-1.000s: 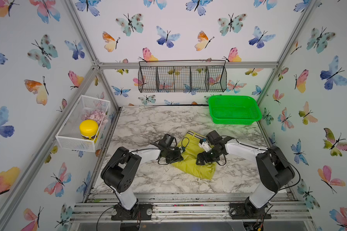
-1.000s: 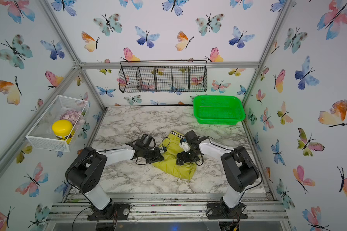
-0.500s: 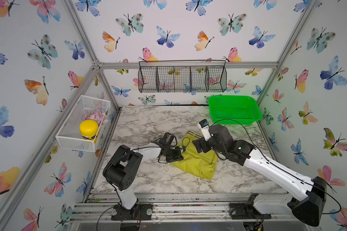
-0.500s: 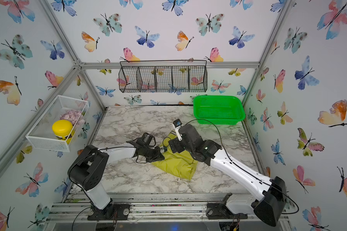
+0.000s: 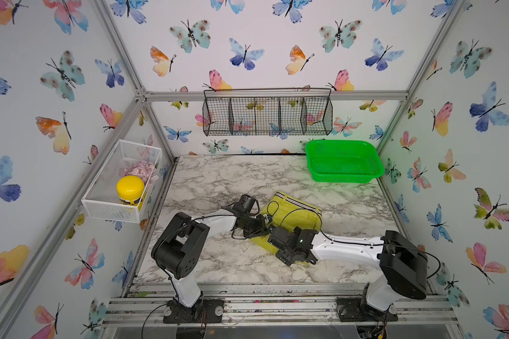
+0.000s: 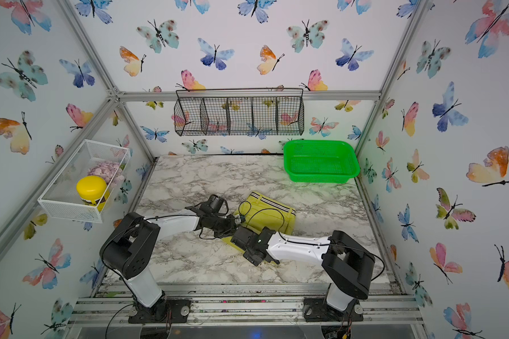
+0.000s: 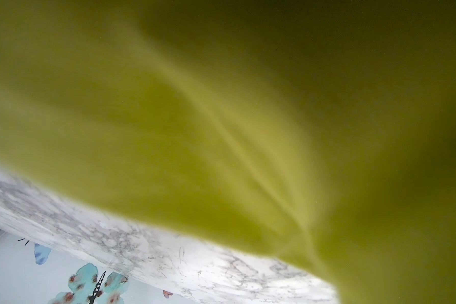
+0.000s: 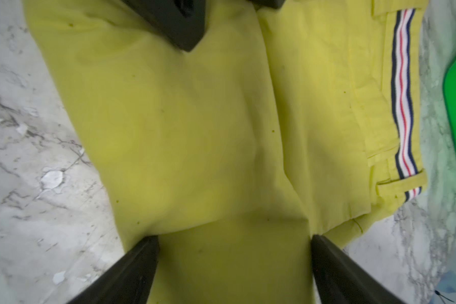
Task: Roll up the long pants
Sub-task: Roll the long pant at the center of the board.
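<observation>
Moved since earlier: right arm [image 5: 347, 249] is pulling back from its long reach toward the waistband [image 5: 299, 203] half a second ago and is now lying low with its elbow folded again; left arm [image 5: 215, 223] is keeping nearly the same spot.
Right fingers: right gripper [image 8: 233, 237] is holding its fingers [image 8: 132, 268] spread wide, gripping nothing; whether the tips are touching the cloth cannot be told.
Between the right fingers: a shaded strip of the long pants [image 5: 301, 221] is filling the whole gap, and marble is showing just outside each finger.
Left fingers: left gripper [image 5: 264, 228] is pressing its fingers together on the side edge of the long pants; blurred cloth is lying right against its wrist camera, folds running together to one spot, and is hiding the fingers there.
Gripper to gripper: left gripper is sitting just ahead of the right fingertips, a black part of it resting on the cloth.
Pants: they are lying folded and fairly flat on the table [image 5: 218, 187], under both grippers and stretching away from the fingers to the waistband, which is showing dark blue, white and red stripes off to one side of the right fingers.
Past the waistband: green basket [image 5: 344, 178] is sitting farther out from the fingers, apart from the cloth.
Farthest from the fingers: white wire basket [image 5: 109, 210] holding a yellow-lidded jar [image 5: 130, 185] is hanging on the side wall, and black wire rack [image 5: 268, 117] is hanging on the back wall.
</observation>
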Controlling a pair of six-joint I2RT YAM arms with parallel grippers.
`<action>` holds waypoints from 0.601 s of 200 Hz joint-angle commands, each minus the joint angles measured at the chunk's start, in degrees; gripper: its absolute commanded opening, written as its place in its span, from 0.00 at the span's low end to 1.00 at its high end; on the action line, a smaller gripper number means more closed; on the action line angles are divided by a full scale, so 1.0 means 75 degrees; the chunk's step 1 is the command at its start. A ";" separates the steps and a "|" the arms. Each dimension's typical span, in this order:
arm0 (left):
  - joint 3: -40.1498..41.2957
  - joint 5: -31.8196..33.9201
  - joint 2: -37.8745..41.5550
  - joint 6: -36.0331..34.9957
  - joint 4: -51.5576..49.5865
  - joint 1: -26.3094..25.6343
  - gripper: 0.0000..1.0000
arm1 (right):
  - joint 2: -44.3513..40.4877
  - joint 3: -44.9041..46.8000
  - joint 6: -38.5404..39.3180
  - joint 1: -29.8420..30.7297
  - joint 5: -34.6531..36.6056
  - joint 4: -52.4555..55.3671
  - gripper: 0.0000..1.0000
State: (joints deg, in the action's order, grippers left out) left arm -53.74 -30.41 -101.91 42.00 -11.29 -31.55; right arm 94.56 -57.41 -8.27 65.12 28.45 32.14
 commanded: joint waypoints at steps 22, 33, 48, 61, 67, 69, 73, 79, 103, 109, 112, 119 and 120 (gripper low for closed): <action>0.0667 0.1301 -0.1096 -0.0075 -0.0969 -0.0012 0.00 | 0.0520 -0.0448 0.0471 0.0610 0.0827 -0.0288 0.96; 0.0672 0.1311 -0.1108 -0.0070 -0.0968 0.0000 0.00 | 0.0712 -0.0645 0.0561 0.0903 0.1382 -0.0123 0.96; 0.0702 0.1283 -0.1125 -0.0059 -0.0935 0.0000 0.00 | 0.0876 -0.0982 0.0705 0.1188 0.1742 0.0089 0.97; 0.0731 0.1232 -0.1154 -0.0043 -0.0877 0.0000 0.00 | 0.0891 -0.1265 0.0798 0.1286 0.1457 0.0203 0.97; 0.0751 0.1221 -0.1169 -0.0036 -0.0875 0.0000 0.00 | 0.0880 -0.1345 0.0817 0.1322 0.1281 0.0223 0.97; 0.0757 0.1214 -0.1167 -0.0034 -0.0868 0.0000 0.00 | 0.0880 -0.1363 0.0829 0.1333 0.1196 0.0226 0.97; 0.0755 0.1198 -0.1172 -0.0033 -0.0853 0.0000 0.00 | 0.0880 -0.1405 0.0853 0.1347 0.1072 0.0244 0.97; 0.0759 0.1189 -0.1178 -0.0035 -0.0850 0.0000 0.00 | 0.0902 -0.1444 0.0822 0.1368 0.0892 0.0286 0.97; 0.0731 0.1174 -0.1200 -0.0036 -0.0855 0.0000 0.00 | 0.1090 -0.1146 0.0788 0.1395 0.0673 0.0206 0.97; 0.0725 0.1163 -0.1201 -0.0054 -0.0857 0.0000 0.00 | 0.1171 -0.1007 0.0793 0.1395 0.0790 0.0164 0.98; 0.0727 0.1161 -0.1201 -0.0046 -0.0860 0.0000 0.00 | 0.1208 -0.0936 0.0793 0.1395 0.0854 0.0120 0.98; 0.0731 0.1143 -0.1213 -0.0044 -0.0852 0.0000 0.00 | 0.1287 -0.0751 0.0817 0.1395 0.0949 0.0001 0.99; 0.0725 0.1140 -0.1213 -0.0045 -0.0851 0.0000 0.00 | 0.1300 -0.0726 0.0825 0.1395 0.0957 -0.0021 0.99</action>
State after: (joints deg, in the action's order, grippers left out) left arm -52.97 -31.38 -102.17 41.98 -9.67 -31.20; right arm 101.65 -66.39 -2.42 75.68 35.64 32.69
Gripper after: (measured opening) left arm 0.108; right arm 0.983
